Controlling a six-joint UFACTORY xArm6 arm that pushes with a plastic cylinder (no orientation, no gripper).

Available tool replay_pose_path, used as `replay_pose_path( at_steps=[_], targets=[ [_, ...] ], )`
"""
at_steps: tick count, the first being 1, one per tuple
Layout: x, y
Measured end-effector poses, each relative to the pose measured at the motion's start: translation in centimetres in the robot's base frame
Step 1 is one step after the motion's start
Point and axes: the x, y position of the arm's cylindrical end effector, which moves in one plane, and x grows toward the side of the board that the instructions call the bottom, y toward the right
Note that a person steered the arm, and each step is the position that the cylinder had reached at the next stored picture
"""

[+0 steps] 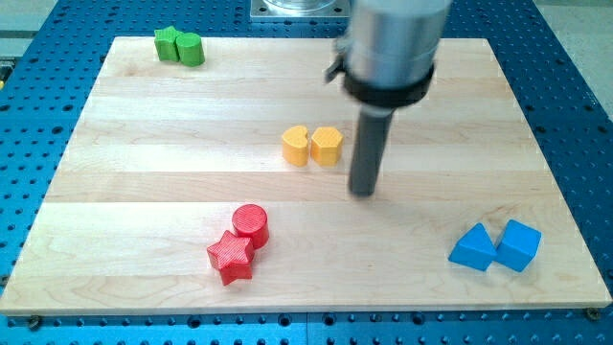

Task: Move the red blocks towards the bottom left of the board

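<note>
A light wooden desk (pixel 144 144) lies on a blue perforated base (pixel 575 115). The arm's end effector is a plain dark rod with nothing to open or close; my tip (pixel 362 193) rests on the wood just right of the yellow blocks, well apart from the red ones. The red cylinder (pixel 251 224) touches the red star (pixel 231 257) near the view's bottom, left of centre. Two yellow blocks (pixel 313 146) sit mid-board, two green blocks (pixel 180 46) at top left, and two blue blocks (pixel 496 246) at bottom right.

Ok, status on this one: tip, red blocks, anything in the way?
My tip right of yellow pair, apart. Red cylinder and red star touching, bottom centre-left. Nothing between.
</note>
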Motion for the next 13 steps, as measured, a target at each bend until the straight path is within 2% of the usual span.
replay_pose_path(
  at_steps=[1, 3, 4, 5, 6, 7, 8, 9, 10, 12, 13],
  targets=[
    [7.8, -0.8],
    [4.3, -14.1],
    [3.1, -8.4],
    [2.1, -8.0],
    [0.6, -16.1],
    [-1.0, -13.8],
    [-3.6, -15.3],
    [3.8, -8.4],
    [7.0, -11.9],
    [6.7, -19.8],
    [3.1, -15.2]
  ],
)
